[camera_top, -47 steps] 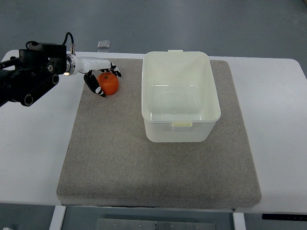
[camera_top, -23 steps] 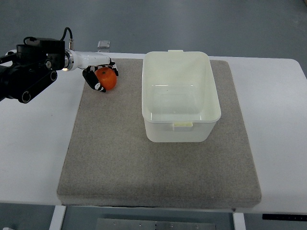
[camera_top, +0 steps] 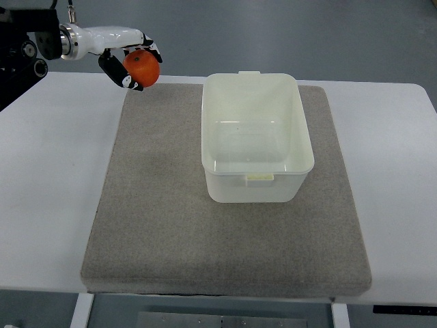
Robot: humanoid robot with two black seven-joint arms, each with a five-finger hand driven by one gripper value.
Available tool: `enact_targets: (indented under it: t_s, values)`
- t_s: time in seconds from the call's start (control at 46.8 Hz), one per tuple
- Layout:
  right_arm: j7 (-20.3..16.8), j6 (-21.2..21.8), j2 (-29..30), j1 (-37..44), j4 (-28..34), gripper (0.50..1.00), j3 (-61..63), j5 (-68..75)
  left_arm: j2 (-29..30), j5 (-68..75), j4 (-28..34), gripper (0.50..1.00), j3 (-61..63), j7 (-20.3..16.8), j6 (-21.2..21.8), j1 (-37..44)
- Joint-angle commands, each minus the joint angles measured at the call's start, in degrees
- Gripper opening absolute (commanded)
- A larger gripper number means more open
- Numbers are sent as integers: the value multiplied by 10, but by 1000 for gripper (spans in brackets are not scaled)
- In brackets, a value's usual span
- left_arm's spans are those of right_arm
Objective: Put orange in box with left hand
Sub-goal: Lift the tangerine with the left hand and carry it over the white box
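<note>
Gripping the orange (camera_top: 142, 68), left hand (camera_top: 130, 63) raised beyond the mat's (camera_top: 164, 219) far-left corner

1. Looks like a robot lab or test room, not a home.
2. Plain white worktop (camera_top: 54, 178) w/ grey felt mat (camera_top: 164, 205), nothing decorative.
3. Bare grey floor (camera_top: 273, 34) behind; black robot arm (camera_top: 20, 48) w/ cable at left.

Light's even and fairly bright from overhead, no hard shadows; my box (camera_top: 257, 137) throws just a soft one onto the mat (camera_top: 164, 205). Mild glare on its glossy rim and the white table (camera_top: 48, 205) (slightly washed out). Focus sharp throughout, pic a bit grainy.
</note>
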Motion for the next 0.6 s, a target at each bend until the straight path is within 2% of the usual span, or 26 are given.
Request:
enact_targets:
  t_s: [0.0,0.428,0.578]
  values:
    - [0,0,0,0,0,926,0,0,18,0,-51,500,-4,1,-1,-6]
    - [0,0,0,0,0,926,1,0,14,-21,-217,500,-5,2,-10,-43]
    - [0,0,0,0,1,926,0,0,-57,-9,-211,500,1,11,-10,-46]
